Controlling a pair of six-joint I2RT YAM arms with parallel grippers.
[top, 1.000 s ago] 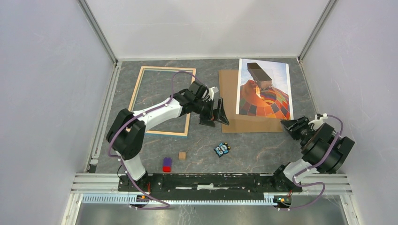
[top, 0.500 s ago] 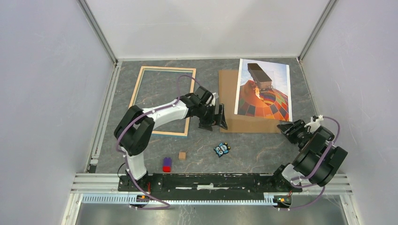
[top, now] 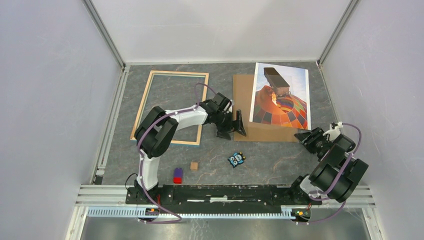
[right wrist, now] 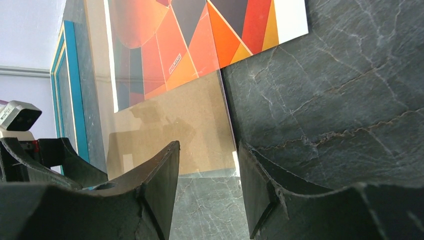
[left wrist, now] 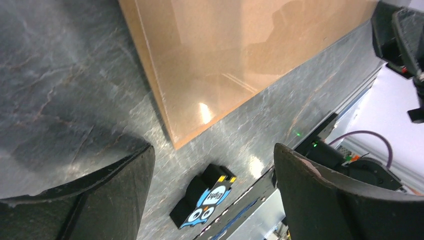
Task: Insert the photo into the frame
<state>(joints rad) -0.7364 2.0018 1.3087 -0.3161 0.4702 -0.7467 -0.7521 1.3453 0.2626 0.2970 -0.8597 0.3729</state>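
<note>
The photo (top: 281, 95), an orange-red balloon on blue sky, lies face up on the right part of the brown backing board (top: 244, 107). The frame (top: 179, 73) lies flat at the back left, its wood-coloured rim up and nothing inside it. My left gripper (top: 231, 126) is open and empty at the board's near left corner (left wrist: 172, 137); the wrist view shows the corner between its fingers (left wrist: 212, 150). My right gripper (top: 304, 135) is open and empty, low at the board's near right corner. Its wrist view (right wrist: 209, 147) shows the photo (right wrist: 200, 40), the board (right wrist: 170, 135) and the frame's blue side (right wrist: 70, 90).
A black owl block (top: 236, 159) lies just in front of the left gripper and shows in the left wrist view (left wrist: 205, 202). A small wooden cube (top: 194, 165) and a red-and-purple block (top: 177, 175) lie near the front. Walls close the sides and back.
The left arm's elbow has swung right and its gripper has shifted slightly nearer at the board's corner. The right gripper has edged left towards the board. The photo has turned slightly, its near edge shifting a little left; board and frame have not moved.
</note>
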